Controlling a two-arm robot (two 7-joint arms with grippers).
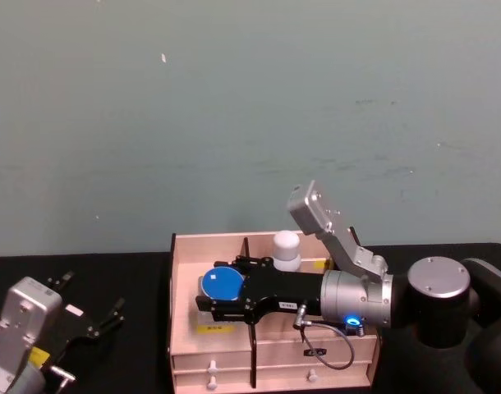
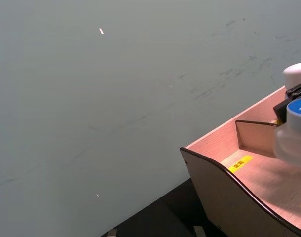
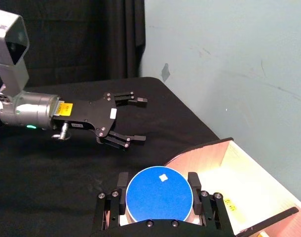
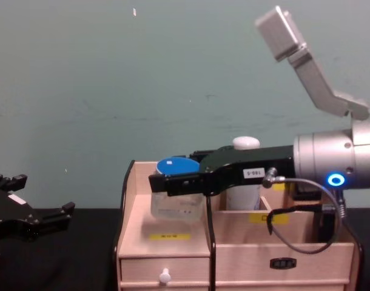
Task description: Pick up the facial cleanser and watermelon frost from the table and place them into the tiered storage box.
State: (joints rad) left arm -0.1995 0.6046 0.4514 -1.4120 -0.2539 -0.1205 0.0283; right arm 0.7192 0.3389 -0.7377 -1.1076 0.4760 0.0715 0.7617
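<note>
While the tiered storage box (image 1: 185, 328) stands on the black table (image 1: 86, 279) in front of the robot, against a grey-green wall (image 1: 234, 107), its left-hand compartment has a blue-lidded jar (image 1: 222, 284) poised over it, and its right-hand compartment already holds a white bottle with a rounded cap (image 1: 287, 249), standing upright near the back wall. The chest view shows the jar as a clear, squat container with a flat blue lid, held level above the compartment's floor, where a yellow label (image 4: 167, 236) lies; whether the jar's base touches that floor cannot be told. Below the compartments sit a small drawer with a white knob (image 4: 165, 277) and a wider drawer (image 4: 282, 264) to its right. The right gripper (image 3: 159, 190) is clamped on the jar, one black finger on each side of the blue lid, as the right wrist view shows from just above. Its arm reaches in from the robot's right, across the box's dark middle divider, the forearm nearly horizontal with a blue ring light glowing on the silver wrist and a thin cable looping beneath it. The left gripper (image 1: 90, 316) rests well apart from the box, low over the table on the robot's left, its two black fingers spread with nothing between them, pointing toward the box.
</note>
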